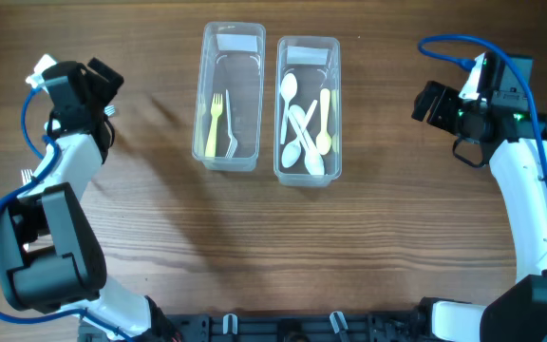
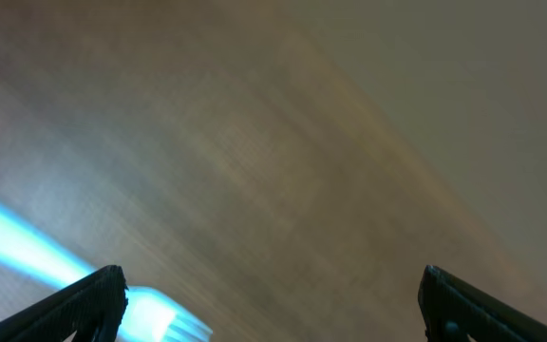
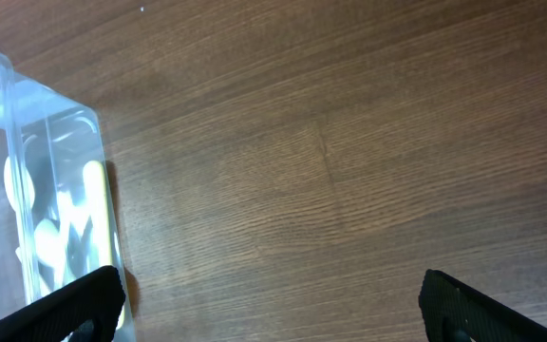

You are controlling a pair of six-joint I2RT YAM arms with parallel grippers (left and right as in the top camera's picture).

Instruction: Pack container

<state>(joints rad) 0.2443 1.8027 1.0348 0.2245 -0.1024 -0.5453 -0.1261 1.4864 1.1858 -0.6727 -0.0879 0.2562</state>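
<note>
Two clear plastic containers stand side by side at the back middle of the table. The left container holds a yellow fork and a clear fork. The right container holds several white and yellow spoons; its corner shows in the right wrist view. My left gripper is open and empty, far left of the containers; its view is blurred. My right gripper is open and empty over bare wood, to the right of the spoon container.
The table is brown wood. A fork that looks blue in the glare crosses the lower left of the left wrist view. Both arm bases stand at the front corners.
</note>
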